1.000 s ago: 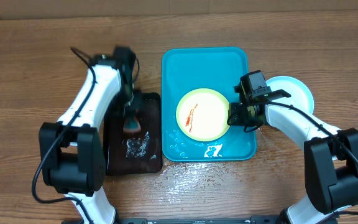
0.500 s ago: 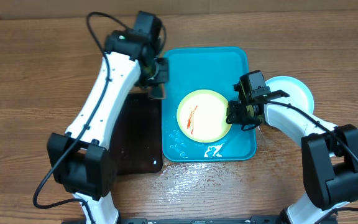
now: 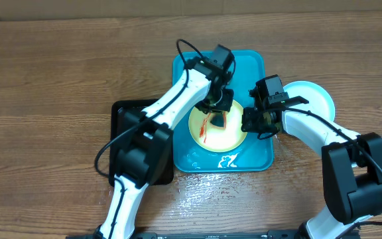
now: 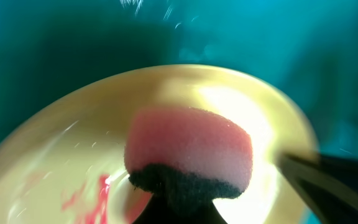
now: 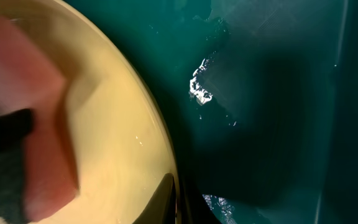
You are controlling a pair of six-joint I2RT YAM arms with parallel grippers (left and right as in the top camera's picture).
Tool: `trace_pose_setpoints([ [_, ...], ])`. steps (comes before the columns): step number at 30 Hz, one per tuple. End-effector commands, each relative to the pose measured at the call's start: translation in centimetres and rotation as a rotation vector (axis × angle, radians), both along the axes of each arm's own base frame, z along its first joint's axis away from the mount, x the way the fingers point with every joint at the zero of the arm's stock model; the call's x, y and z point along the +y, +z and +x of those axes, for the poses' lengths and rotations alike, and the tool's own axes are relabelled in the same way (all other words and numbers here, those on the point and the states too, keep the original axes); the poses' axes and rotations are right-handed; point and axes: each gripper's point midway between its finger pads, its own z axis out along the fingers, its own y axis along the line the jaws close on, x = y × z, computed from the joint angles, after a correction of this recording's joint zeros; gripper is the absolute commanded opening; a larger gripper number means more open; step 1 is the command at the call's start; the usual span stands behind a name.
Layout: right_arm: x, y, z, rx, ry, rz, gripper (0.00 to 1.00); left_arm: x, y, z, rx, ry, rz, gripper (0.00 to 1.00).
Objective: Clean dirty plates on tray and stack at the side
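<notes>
We have the yellow-green plate [image 3: 231, 136] lying in the middle of the turquoise tray [image 3: 244, 66], with the red smear [image 3: 204, 127] on its left half. Over its centre the left gripper [image 3: 218, 114] is pinching the sponge [image 4: 188, 146] (pink face, black scrub layer). We can't tell whether the sponge touches the plate or sits just above it. The left arm runs diagonally up from near-left, crossing the black tray [image 3: 126, 113], with its wrist tipped down.

From the right, the right gripper [image 3: 249, 123] points left, clamped on the plate's right rim — one dark finger [image 4: 328, 180] lies across that rim. There is foam and water [image 3: 227, 159] at the tray's near edge. A white plate [image 3: 317, 99] sits on the table [image 3: 45, 79] just right of the tray, partly under the right arm.
</notes>
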Motion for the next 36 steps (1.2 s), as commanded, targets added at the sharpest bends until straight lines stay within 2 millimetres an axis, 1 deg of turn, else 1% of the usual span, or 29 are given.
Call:
trace_pose_setpoints([
  [1, -0.7, -2.3, -1.9, 0.076, -0.001, -0.034, 0.04, 2.1, -1.9, 0.9, 0.031, 0.121, 0.075, 0.04],
  [4, -0.7, -2.3, -1.9, 0.076, 0.0, -0.033, 0.04, 6.4, -2.5, 1.2, 0.008, 0.27, 0.278, 0.04],
  [6, -0.7, -2.3, -1.9, 0.076, 0.0, -0.034, 0.04, 8.0, -2.4, 1.5, -0.005, 0.307, 0.339, 0.04],
  [9, -0.7, -2.3, -1.9, 0.074, -0.001, -0.033, 0.04, 9.3, -2.4, 1.9, -0.021, 0.299, 0.376, 0.04],
  [14, -0.7, -2.3, -1.9, 0.075, 0.0, -0.034, 0.04, 11.6, -1.9, 2.7, -0.093, 0.206, 0.505, 0.04],
  [16, -0.7, -2.3, -1.9, 0.074, 0.0, -0.034, 0.04, 11.6, -1.9, 2.7, -0.098, 0.15, 0.511, 0.04],
  [18, -0.6, -2.2, -1.8, 0.072, 0.0, -0.033, 0.04, 11.1, -2.0, 2.4, -0.086, 0.093, 0.491, 0.04],
  [21, -0.6, -2.2, -1.7, 0.068, 0.0, -0.032, 0.04, 9.0, -2.4, 1.4, -0.027, 0.003, 0.375, 0.04],
  [24, -0.6, -2.2, -1.7, 0.068, -0.001, -0.032, 0.04, 6.0, -2.4, -0.2, 0.064, -0.029, 0.198, 0.04],
  [27, -0.6, -2.2, -1.7, 0.068, -0.001, -0.032, 0.04, 2.8, -1.7, -1.4, 0.137, -0.047, 0.014, 0.04],
  [30, -0.6, -2.2, -1.7, 0.068, 0.0, -0.032, 0.04, 0.2, -1.0, -2.4, 0.176, -0.074, -0.102, 0.04],
  [33, -0.6, -2.2, -1.8, 0.071, 0.0, -0.033, 0.04, -0.7, -1.3, -3.1, 0.17, -0.095, -0.089, 0.04],
  [36, -0.7, -2.3, -1.9, 0.076, 0.0, -0.034, 0.04, -0.6, -1.6, -4.0, 0.176, -0.114, -0.041, 0.04],
])
